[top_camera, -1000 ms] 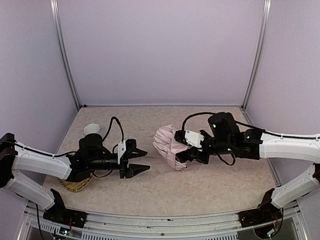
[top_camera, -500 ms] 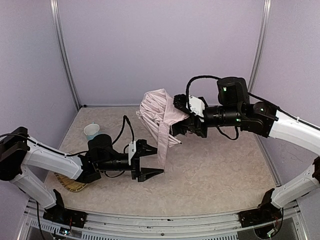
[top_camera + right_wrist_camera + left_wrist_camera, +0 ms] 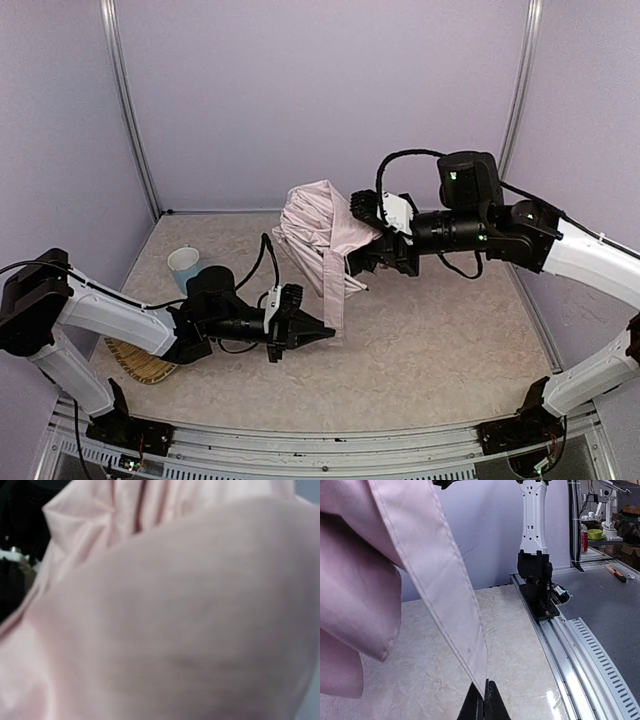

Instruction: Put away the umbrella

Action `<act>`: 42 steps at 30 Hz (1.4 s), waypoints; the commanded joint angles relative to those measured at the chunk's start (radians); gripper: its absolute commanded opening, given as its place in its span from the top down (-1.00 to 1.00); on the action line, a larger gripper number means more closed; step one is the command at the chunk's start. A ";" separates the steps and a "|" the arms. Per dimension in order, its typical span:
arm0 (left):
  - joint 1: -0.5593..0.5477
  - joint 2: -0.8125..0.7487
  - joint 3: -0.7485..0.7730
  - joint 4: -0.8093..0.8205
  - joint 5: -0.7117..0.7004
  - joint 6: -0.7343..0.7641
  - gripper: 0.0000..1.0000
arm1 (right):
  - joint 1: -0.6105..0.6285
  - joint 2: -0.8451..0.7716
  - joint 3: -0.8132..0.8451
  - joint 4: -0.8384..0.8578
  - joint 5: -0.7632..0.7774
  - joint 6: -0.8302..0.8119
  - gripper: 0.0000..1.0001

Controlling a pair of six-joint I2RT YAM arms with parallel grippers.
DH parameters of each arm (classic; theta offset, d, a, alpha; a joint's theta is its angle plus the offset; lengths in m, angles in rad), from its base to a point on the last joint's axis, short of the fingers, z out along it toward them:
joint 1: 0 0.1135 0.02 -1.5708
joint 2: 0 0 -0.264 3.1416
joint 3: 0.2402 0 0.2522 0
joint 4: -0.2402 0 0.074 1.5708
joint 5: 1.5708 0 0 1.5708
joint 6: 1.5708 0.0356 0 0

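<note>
Above the table [image 3: 450, 340], the right gripper [image 3: 358, 240] clutched the umbrella [image 3: 310, 215]. Its strap [image 3: 331, 285] hung toward 6 o'clock, pinched in the left gripper [image 3: 322, 331].

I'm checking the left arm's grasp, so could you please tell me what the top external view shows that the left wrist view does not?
Only the top external view shows the right gripper holding the bundled umbrella above the table, plus a blue cup and a woven basket at the left. Only the left wrist view shows, up close, the fingers of the left gripper closed on the very tip of the hanging pink strip, and a cluttered bench beyond the rail. Both show that strip and the mottled table.
</note>
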 commanded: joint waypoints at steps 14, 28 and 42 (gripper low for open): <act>0.108 -0.071 -0.037 -0.259 -0.039 0.174 1.00 | -0.017 -0.082 0.186 -0.239 -0.017 0.032 1.00; 0.217 0.084 0.152 -0.339 -0.130 0.360 1.00 | 0.129 -0.058 0.191 -0.338 -0.182 0.073 1.00; 0.265 0.236 0.306 -0.290 -0.019 0.426 1.00 | 0.378 0.053 -0.261 -0.170 0.082 0.136 1.00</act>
